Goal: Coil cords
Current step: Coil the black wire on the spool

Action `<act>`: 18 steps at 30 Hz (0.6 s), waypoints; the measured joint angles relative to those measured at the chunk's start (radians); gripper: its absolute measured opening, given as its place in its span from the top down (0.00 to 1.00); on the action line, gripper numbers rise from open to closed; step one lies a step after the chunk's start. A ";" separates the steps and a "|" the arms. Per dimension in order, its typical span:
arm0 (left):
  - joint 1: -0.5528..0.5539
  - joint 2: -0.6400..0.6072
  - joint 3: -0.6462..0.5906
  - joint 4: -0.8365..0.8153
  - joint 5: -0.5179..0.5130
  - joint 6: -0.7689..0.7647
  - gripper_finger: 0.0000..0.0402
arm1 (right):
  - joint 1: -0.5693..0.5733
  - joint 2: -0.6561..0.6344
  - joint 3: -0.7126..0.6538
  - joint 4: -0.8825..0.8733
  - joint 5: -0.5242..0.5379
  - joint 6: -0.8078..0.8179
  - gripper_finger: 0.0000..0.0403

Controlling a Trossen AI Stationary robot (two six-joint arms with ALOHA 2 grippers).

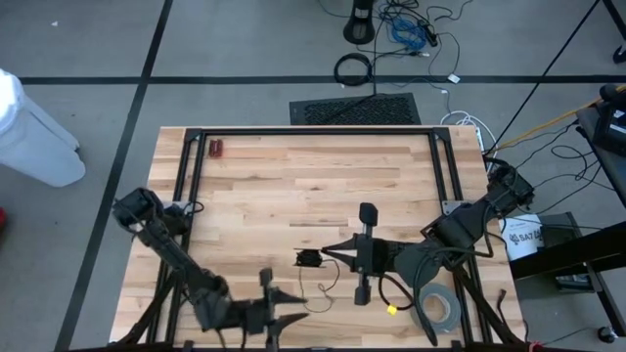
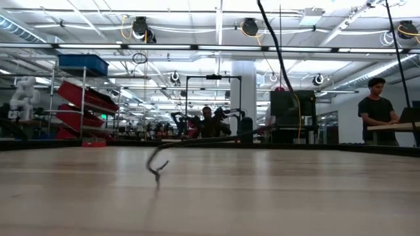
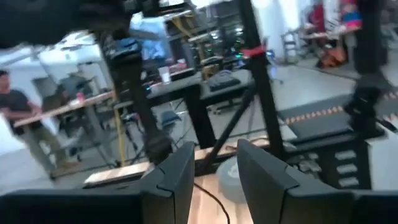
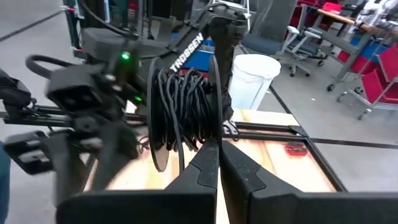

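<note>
The thin black cord is a small wound bundle (image 1: 308, 258) at the table's middle front. It also shows in the right wrist view (image 4: 183, 106). A loose strand (image 1: 326, 286) trails from it toward the near edge. In the low view a strand (image 2: 157, 165) rises from the table, its end on the wood. My right gripper (image 1: 329, 254) points toward the table's left and is shut on the bundle. My left gripper (image 1: 284, 319) is open and empty at the near edge, its fingers (image 3: 180, 174) apart. My right gripper pinches the bundle's right side (image 4: 211, 138) between its two shut fingers (image 4: 239, 168). The fingers come level from the table's right. The bundle stands on edge in front of the fingertips, its windings upright. Whether it is clear of the table I cannot tell.
A grey tape roll (image 1: 438, 309) lies at the front right under my right arm, with a small yellow piece (image 1: 391, 309) beside it. A small red object (image 1: 215, 149) lies at the far left corner. A black frame (image 1: 313, 131) borders the table.
</note>
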 joint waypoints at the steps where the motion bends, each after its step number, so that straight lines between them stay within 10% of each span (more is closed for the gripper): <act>1: 0.016 0.000 0.000 0.001 0.003 -0.020 0.68 | 0.000 0.000 0.000 -0.001 0.000 0.005 1.00; 18: 0.158 0.001 -0.016 -0.061 0.086 -0.097 0.68 | 0.020 -0.010 0.000 -0.018 -0.018 -0.032 1.00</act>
